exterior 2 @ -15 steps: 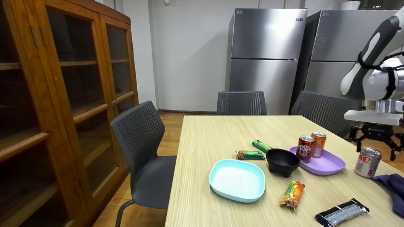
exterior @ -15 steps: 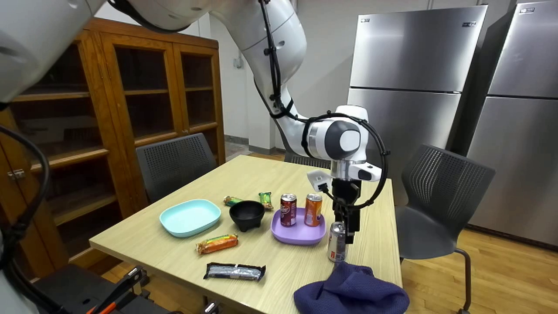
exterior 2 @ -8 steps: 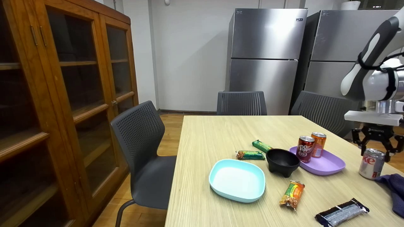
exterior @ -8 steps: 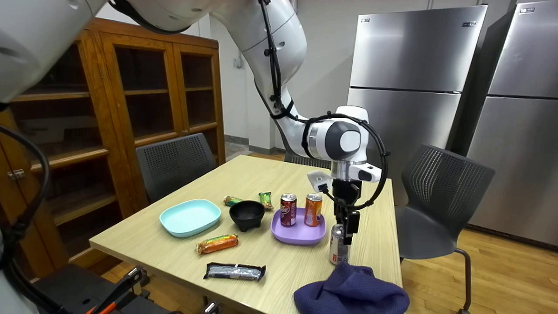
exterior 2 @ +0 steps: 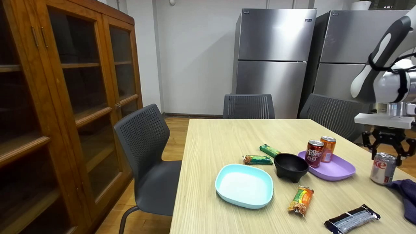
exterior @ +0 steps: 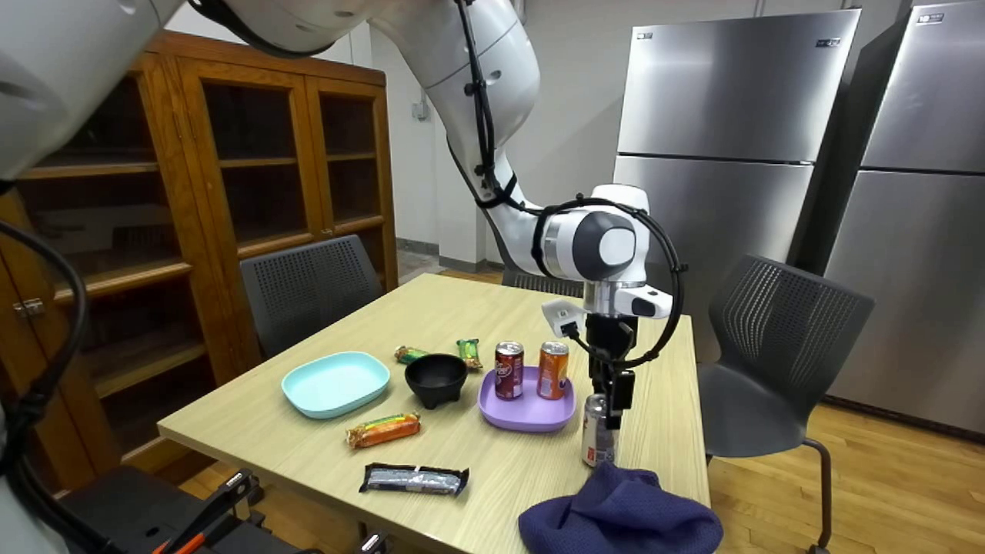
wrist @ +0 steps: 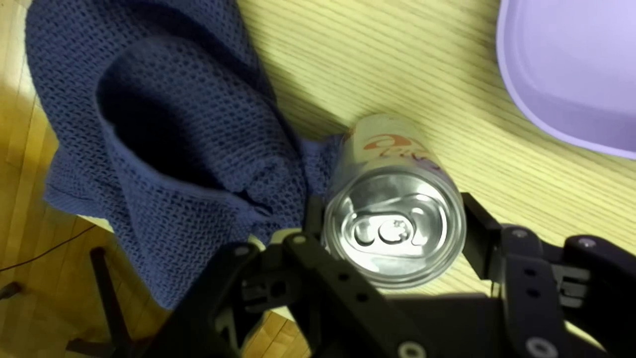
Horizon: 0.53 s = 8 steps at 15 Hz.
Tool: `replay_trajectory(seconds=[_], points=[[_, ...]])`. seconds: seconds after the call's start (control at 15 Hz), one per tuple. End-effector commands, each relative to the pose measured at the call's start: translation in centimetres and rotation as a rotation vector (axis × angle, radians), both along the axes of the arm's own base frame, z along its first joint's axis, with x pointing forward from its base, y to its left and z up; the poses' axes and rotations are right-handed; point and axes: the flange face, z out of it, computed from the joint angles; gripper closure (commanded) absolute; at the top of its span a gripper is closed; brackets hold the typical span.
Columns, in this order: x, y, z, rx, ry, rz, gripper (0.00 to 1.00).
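A silver Diet Coke can point(exterior: 597, 445) stands upright near the table's edge; it also shows in an exterior view point(exterior 2: 381, 172) and in the wrist view point(wrist: 390, 141). My gripper point(wrist: 391, 217) points down and is shut on the can near its top, with a finger on each side. The gripper also shows in both exterior views point(exterior: 609, 412) point(exterior 2: 386, 159). The can's base is close to the table; I cannot tell if it touches. A dark blue cloth point(wrist: 198, 124) lies right beside the can. A purple plate point(wrist: 571, 64) is on the other side.
The purple plate holds a Dr Pepper can point(exterior: 509, 372) and an orange can point(exterior: 552, 372). A black bowl point(exterior: 435, 377), a light blue plate point(exterior: 335, 385), an orange-wrapped bar point(exterior: 383, 431), a dark-wrapped bar point(exterior: 414, 481) and green-wrapped snacks point(exterior 2: 258, 160) lie on the table. Chairs point(exterior: 769, 362) stand around.
The gripper was open around the can one second ago and has closed on it. The can shifted slightly sideways as the fingers shut. Since then the arm has risen very slightly.
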Motion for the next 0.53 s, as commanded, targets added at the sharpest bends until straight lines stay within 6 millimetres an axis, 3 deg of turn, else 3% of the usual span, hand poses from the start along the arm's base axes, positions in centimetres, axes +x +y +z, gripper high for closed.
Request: replay_trajectory(seconds=[0.0,0.47], points=[[-0.8,0.9,2.3,0.007,-0.002,0.013,0.59],[-1.9,2.5,4.9,0.020,-0.023,0.053,0.59]])
